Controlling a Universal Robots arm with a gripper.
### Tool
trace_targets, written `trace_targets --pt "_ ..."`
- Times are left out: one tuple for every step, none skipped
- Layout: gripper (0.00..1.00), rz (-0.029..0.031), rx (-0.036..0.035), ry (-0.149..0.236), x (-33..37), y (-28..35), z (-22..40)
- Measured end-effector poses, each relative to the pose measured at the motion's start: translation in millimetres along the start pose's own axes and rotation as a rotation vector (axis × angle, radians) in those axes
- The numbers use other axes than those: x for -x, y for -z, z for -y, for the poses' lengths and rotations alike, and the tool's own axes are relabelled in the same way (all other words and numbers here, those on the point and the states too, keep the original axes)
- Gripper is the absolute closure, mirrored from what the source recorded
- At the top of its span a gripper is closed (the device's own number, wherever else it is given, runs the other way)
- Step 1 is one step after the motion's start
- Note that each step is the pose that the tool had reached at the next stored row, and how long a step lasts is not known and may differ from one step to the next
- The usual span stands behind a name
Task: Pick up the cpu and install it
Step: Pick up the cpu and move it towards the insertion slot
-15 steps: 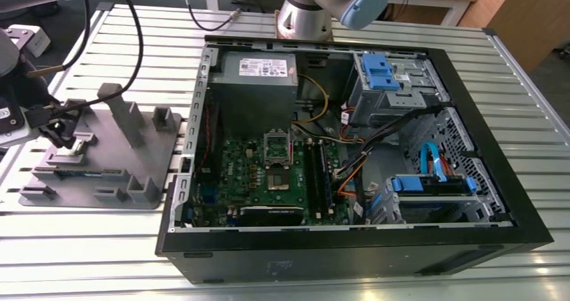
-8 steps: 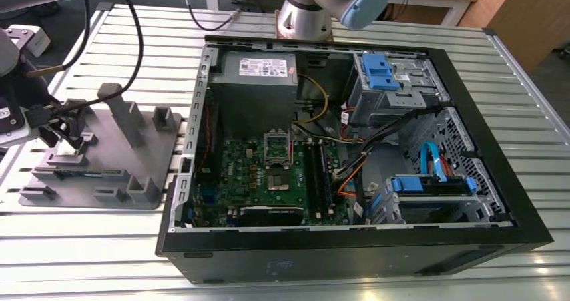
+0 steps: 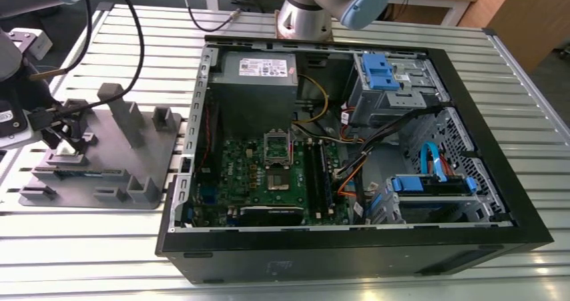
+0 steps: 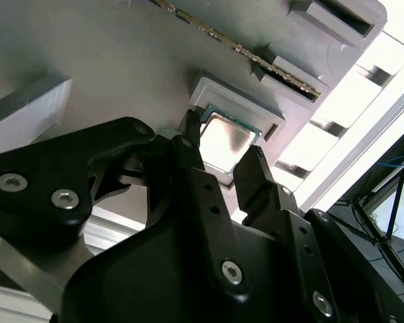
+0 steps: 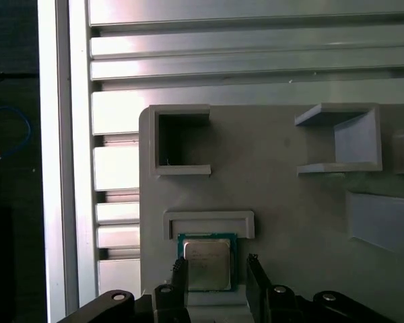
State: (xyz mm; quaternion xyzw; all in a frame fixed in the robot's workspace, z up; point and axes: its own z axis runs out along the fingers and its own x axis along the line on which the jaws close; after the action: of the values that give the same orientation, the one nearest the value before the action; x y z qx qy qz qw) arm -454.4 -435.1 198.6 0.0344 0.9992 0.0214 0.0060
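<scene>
Evidently at pickup: the gripper [image 5: 215,269] straddles the cpu [image 5: 207,259], jaws spread, not yet gripping. The chip lies in a recess near an edge of the grey tray [image 5: 289,222]. Closing likely needs square, gentle contact.

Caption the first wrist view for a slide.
Open gripper straddles the cpu lying in its pocket on the grey tray.

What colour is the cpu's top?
The cpu is silver on top; best in the first wrist view.
</scene>
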Motion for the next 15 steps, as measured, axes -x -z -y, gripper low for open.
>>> trace_targets --pt "0.53 0.0000 0.0000 0.000 0.0 0.0 0.0" --pt "0.53 0.0000 0.0000 0.000 0.0 0.0 0.0" --pt "0.53 0.0000 0.0000 0.000 0.0 0.0 0.0" --pt "0.53 0.0000 0.0000 0.000 0.0 0.0 0.0" --pt "0.53 0.0000 0.0000 0.000 0.0 -0.1 0.0" --pt "0.51 -0.0001 -0.0001 0.000 0.0 0.0 0.0" --pt "0.51 0.0000 0.0000 0.000 0.0 -0.1 0.0" --pt "0.51 0.0000 0.0000 0.000 0.0 -0.1 0.0" --pt "0.45 0.0000 0.0000 0.000 0.0 -0.1 0.0" --pt "0.45 0.0000 0.0000 0.003 0.0 -0.4 0.0" --pt "0.45 -0.0003 0.0004 0.013 0.1 -0.8 -0.1" --pt "0.45 -0.0008 0.0005 0.028 0.0 -1.3 -0.1" --pt "0.45 -0.0016 0.0005 0.042 -0.1 -1.7 -0.1" --pt "0.45 -0.0024 0.0006 0.057 0.0 -2.0 -0.2" --pt "0.45 -0.0029 0.0007 0.069 0.0 -2.4 -0.4"
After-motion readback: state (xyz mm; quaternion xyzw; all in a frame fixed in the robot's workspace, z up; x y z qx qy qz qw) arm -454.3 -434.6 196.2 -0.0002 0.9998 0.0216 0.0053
